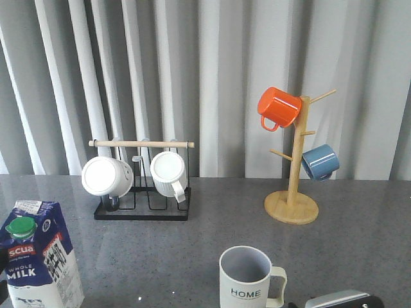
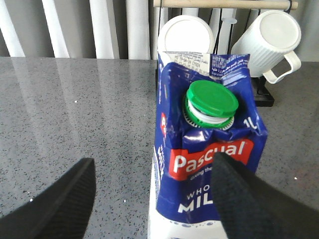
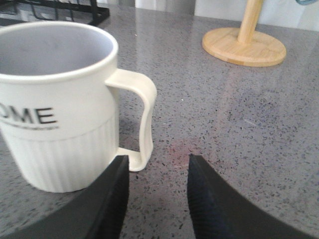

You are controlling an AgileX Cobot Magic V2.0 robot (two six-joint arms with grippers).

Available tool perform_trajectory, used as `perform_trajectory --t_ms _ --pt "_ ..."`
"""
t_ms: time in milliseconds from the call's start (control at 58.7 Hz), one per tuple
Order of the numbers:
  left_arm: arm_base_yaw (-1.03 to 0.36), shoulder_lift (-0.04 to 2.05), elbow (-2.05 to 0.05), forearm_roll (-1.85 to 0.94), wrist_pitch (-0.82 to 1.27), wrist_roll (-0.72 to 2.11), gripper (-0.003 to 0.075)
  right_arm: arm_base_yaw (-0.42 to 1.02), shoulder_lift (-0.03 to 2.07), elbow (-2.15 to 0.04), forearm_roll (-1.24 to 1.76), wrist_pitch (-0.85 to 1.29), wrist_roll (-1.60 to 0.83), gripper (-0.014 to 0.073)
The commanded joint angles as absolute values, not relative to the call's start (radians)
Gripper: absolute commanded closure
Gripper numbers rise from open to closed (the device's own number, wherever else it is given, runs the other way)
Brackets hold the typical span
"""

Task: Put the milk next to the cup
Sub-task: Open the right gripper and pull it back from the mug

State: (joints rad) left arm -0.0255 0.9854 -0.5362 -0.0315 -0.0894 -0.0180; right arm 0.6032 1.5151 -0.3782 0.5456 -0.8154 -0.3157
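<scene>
Milk (image 1: pixel 40 256) sits at the front-left corner of the desk, upright, green cap (image 2: pixel 212 98) on, top gable a bit crumpled. Cup (image 1: pixel 246 280) is at the front edge, right of centre, upright, handle pointing to the right side. The two are well apart, so the placement isn't done; as far as I can judge the task is at the grasp stage. Left gripper (image 2: pixel 154 196) is open in front of the carton: one finger overlaps the label face, the other stands clear off the side over bare desk, no squeeze visible, carton looks to be resting on the desk. Right gripper (image 3: pixel 155 191) is parted narrowly, empty, hovering just beside the cup's handle (image 3: pixel 142 119), touching nothing. Remaining, by my read: close on the carton, lift, carry it along the front edge toward the cup, set down beside it. Mug rack (image 1: pixel 142 186) with two white mugs sits mid-left toward the back edge; wooden mug tree (image 1: pixel 292 192) with orange and blue mugs sits back-right, both off the likely path.
</scene>
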Motion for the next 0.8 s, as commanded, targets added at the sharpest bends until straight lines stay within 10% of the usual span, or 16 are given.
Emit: perform_trajectory --t_ms 0,460,681,784 --pt "-0.031 0.980 -0.571 -0.032 -0.165 -0.020 0.0235 0.597 1.396 -0.370 0.471 -0.850 -0.322 0.0300" --pt "-0.031 0.980 -0.571 -0.032 -0.165 -0.020 0.0235 0.159 0.849 -0.434 -0.059 -0.389 -0.086 0.0312" --pt "-0.031 0.980 -0.571 -0.032 -0.165 -0.020 0.0235 0.037 0.626 -0.484 -0.121 -0.300 0.045 0.0612" --pt "-0.031 0.980 -0.571 -0.032 -0.165 -0.020 0.0235 0.032 0.589 -0.484 -0.119 -0.280 0.045 0.0604"
